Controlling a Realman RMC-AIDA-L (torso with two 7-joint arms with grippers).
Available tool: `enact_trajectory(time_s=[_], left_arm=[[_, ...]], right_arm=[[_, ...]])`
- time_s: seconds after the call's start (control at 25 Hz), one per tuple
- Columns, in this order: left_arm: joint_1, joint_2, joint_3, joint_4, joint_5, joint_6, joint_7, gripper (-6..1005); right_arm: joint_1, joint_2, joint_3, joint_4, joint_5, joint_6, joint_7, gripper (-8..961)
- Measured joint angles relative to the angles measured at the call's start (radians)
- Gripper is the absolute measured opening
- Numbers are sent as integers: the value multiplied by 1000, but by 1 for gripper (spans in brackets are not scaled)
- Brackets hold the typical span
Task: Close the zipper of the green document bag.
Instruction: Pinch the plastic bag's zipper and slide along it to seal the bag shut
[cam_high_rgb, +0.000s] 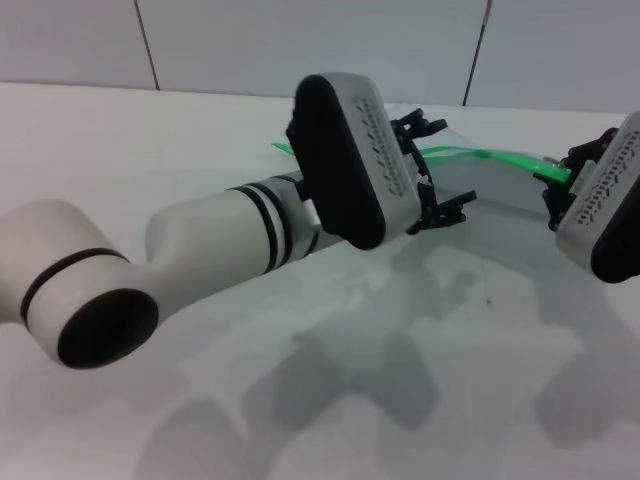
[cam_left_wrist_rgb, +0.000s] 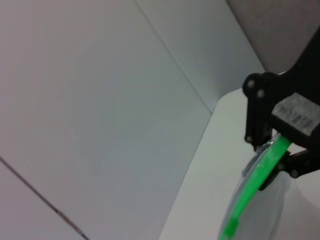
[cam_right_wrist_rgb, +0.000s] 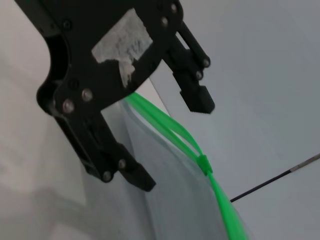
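White tabletop (cam_high_rgb: 200, 130), matte, with shadows of both arms across the near side; pale panelled wall (cam_high_rgb: 300, 45) with dark seams behind it. Green document bag (cam_high_rgb: 500, 185) lies at the far right of the table, translucent grey-blue, mostly hidden by the two wrists. Zipper (cam_high_rgb: 470, 154) runs along its far edge, arching up off the table between the grippers. Small green slider (cam_right_wrist_rgb: 203, 164) sits partway along the strip; on one side of it the two tracks are split apart, on the other they're joined. Left arm reaches in from the near left, wrist housing blocking the bag's left end. Left gripper (cam_high_rgb: 430, 175) sits at the strip's left part, jaws spread wide with the strip passing between them. Right gripper (cam_left_wrist_rgb: 274, 145) comes in from the right edge, jaws pinched on the zipper's right end.
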Motion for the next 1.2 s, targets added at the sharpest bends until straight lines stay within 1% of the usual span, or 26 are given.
enact_trajectory(time_s=[0.04,0.08,0.16,0.2,0.24,0.28,0.32,0.44,0.52,0.8,1.2], left_arm=[[-1,-8,-6,0,0,-7,37,788],[-1,-8,-6,0,0,-7,37,786],[-3,-20,-21,0,0,-24,74,781],[-4,-27,-32,0,1,-35,91,779],[-2,-41,-52,-1,1,-50,123,777],[-2,-41,-52,-1,1,-50,123,765],[1,-48,-59,-1,2,-54,144,753],[5,-59,-70,3,0,-51,178,716],[3,-65,-79,8,0,-45,185,694],[-7,-96,-112,35,1,-42,227,626],[-17,-103,-100,49,-6,-34,236,563]], right_arm=[[0,0,0,0,0,0,0,49],[1,0,0,0,0,0,1,49],[1,0,0,1,0,0,1,49],[1,1,0,2,0,0,2,49],[1,1,0,2,0,0,2,49],[1,1,0,3,0,0,2,49],[1,1,0,3,0,0,2,49],[1,2,0,3,0,0,2,49],[1,2,0,4,0,0,2,49],[1,1,-1,-1,0,1,2,49],[4,2,-6,-4,0,3,2,49]])
